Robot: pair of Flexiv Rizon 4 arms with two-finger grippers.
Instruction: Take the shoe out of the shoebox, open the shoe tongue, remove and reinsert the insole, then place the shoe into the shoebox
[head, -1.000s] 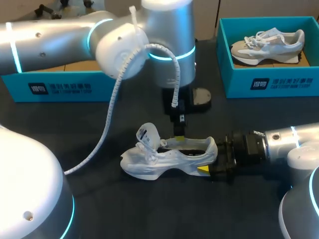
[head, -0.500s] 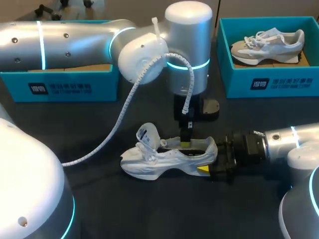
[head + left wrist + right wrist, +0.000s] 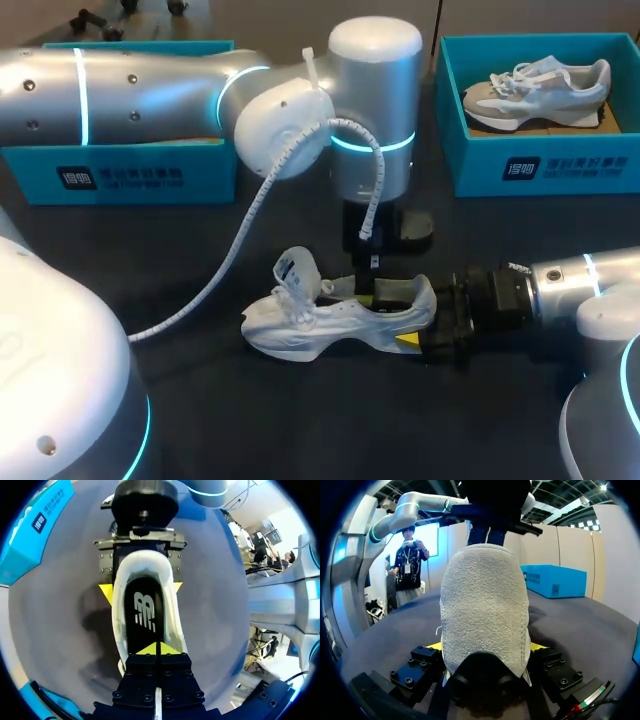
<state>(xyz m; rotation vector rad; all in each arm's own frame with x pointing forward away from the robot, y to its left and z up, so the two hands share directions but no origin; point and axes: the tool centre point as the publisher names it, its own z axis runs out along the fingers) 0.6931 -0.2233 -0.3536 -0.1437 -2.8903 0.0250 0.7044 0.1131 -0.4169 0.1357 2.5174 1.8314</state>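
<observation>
The white shoe [image 3: 330, 320] lies on the tabletop [image 3: 300, 420] with its tongue [image 3: 297, 268] raised. The right gripper [image 3: 418, 328] has its jaws clamped on the heel. The left gripper [image 3: 160, 649], jaws closed, dips into the opening over the insole [image 3: 142, 615]. Beyond the shoe stand a teal shoebox [image 3: 520, 165] holding a second shoe [image 3: 535, 92] and another box [image 3: 120, 175], partly hidden by the left arm [image 3: 150, 90].

A dark table [image 3: 300, 420] with a matte top runs under everything. At its far right corner stands an open teal box [image 3: 480, 165], well apart from the middle of the table, with a dark label [image 3: 567, 167] bearing white print on its front wall. Inside lies a grey sneaker [image 3: 535, 92] on its side, sole toward the front wall, its white laces [image 3: 525, 72] loose, resting on brown cardboard [image 3: 560, 124].
</observation>
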